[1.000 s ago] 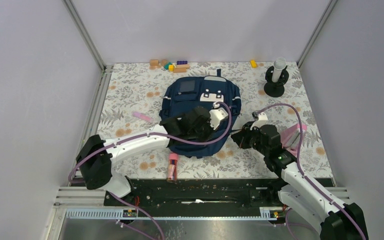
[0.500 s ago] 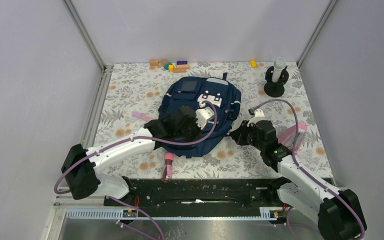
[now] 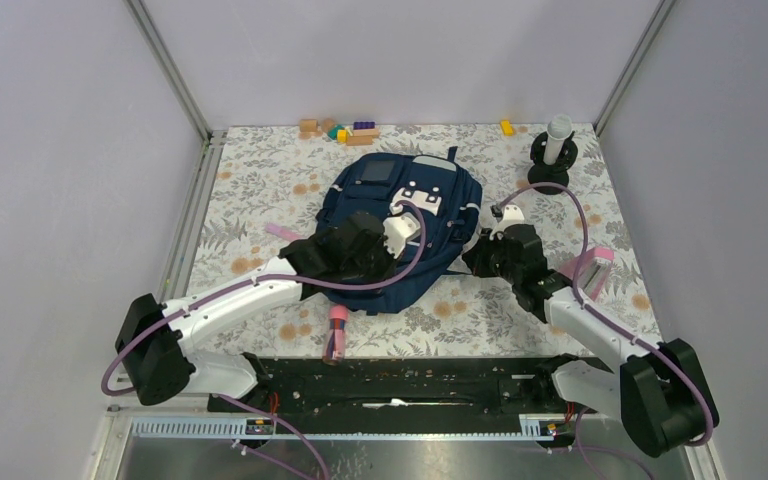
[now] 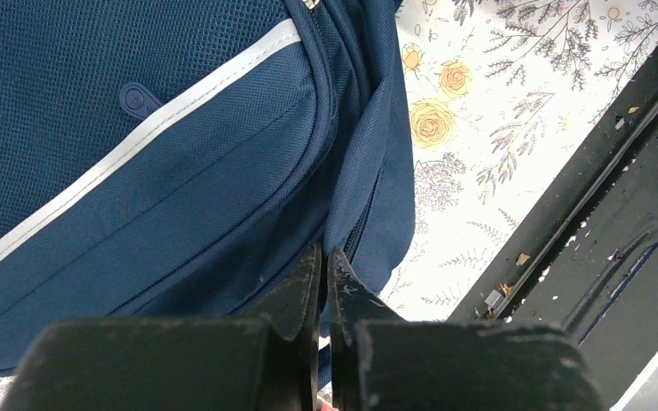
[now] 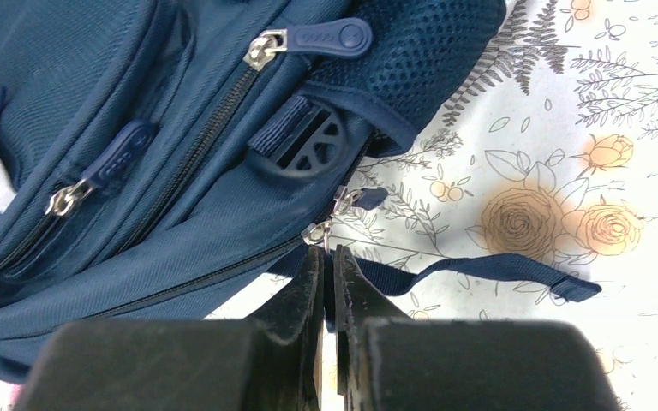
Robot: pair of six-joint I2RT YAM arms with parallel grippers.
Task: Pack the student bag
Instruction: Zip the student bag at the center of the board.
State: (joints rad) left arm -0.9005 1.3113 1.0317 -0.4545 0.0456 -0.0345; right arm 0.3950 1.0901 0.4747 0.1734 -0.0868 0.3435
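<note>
Left end effector (image 4: 326,261) closed against the student bag (image 4: 180,171), right end effector (image 5: 327,257) closed at its zipper slider (image 5: 315,233)

Floral table (image 3: 250,190) — student bag (image 3: 370,195), toy blocks (image 3: 340,130), black stand (image 3: 550,170), pink tube (image 3: 338,328).

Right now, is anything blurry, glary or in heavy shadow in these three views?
Top external: even light, soft shadows, all sharp. Left wrist: backpack weave crisp, left gripper body near the lens soft. Right wrist: zipper pull sharp, right gripper slightly soft; no glare.
</note>
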